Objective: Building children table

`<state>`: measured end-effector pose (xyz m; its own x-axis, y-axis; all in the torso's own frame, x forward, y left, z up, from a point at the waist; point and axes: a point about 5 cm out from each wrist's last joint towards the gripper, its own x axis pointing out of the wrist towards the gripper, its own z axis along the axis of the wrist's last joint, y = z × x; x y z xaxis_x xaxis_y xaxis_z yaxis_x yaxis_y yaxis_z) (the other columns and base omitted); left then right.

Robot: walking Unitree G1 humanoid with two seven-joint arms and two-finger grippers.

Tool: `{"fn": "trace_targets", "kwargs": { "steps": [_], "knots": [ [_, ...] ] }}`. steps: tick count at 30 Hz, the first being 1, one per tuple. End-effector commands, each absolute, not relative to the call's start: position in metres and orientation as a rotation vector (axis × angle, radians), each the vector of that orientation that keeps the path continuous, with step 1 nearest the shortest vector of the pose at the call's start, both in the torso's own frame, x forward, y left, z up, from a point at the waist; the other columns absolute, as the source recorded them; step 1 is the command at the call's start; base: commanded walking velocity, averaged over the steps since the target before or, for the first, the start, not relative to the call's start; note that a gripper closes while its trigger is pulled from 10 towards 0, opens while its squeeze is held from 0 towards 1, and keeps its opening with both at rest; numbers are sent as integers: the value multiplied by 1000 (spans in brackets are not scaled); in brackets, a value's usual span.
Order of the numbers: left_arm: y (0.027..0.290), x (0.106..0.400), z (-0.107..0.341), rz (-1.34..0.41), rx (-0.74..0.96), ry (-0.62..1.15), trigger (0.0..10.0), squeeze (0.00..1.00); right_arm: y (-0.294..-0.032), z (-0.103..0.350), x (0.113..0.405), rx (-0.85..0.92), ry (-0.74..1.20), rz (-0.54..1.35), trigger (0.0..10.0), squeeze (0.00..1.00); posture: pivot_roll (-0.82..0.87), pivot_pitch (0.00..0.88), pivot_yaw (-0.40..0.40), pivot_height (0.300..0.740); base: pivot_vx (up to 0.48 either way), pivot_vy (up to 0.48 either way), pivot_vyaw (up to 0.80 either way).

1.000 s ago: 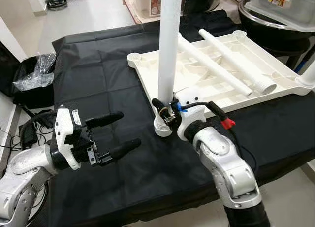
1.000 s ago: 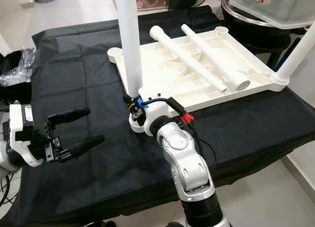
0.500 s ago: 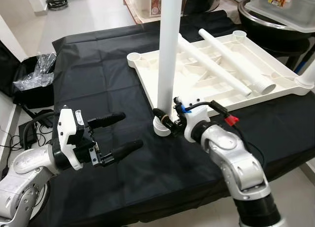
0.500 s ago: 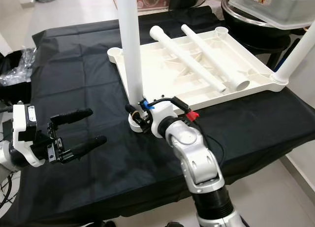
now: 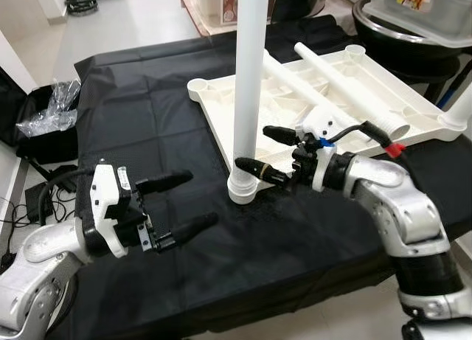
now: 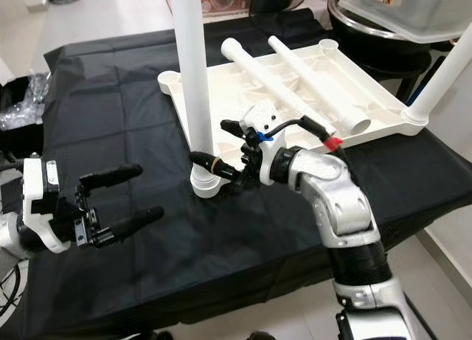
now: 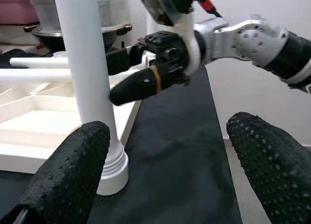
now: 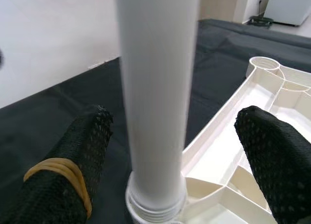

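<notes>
Tabletop [image 5: 324, 115] is lying upside down on the black cloth [image 5: 133, 119], ribs facing up, with two loose legs [image 5: 346, 85] resting across it and one more leg [image 5: 463, 108] standing at the near right corner

Going left to right: left gripper [image 5: 173, 202] hovers low over the cloth with its fingers spread wide, nothing in them, well apart from the parts. Next is the upright leg [image 5: 245, 89], standing with its threaded collar at the tabletop's near corner. From the head views I can't tell if it's actually seated in a socket or just balanced on the cloth beside the rim. Then the right gripper [image 5: 274, 152], fingers splayed on either side of that leg, not squeezing it; the wrist view shows a gap between each pad and the tube

So yeah, the risk as I see it: that tall leg looks free-standing right now. A finger brushing it, or a bump to the tabletop, could tip it over. And if it's only half threaded, closing on it off-centre could cock it sideways in the socket
</notes>
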<state>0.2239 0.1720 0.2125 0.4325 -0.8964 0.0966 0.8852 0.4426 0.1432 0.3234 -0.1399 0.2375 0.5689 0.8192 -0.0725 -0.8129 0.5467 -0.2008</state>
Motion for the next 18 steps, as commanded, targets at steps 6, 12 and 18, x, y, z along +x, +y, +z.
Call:
{"fn": "trace_targets", "kwargs": {
  "steps": [6,12,18],
  "knots": [
    [171,219,211,-1124,59,-153,10000,0,-137,248,334,-266,-70,1014,10000,0,-25,180,-8,740,0,0,0],
    [170,219,211,-1124,60,-149,10000,0,-136,252,341,-273,-92,1040,10000,0,-24,182,-9,740,0,0,0],
    [168,219,212,-1130,64,-149,10000,0,-126,247,345,-277,-96,1050,0,0,-21,175,-9,740,0,0,0]
  ]
}}
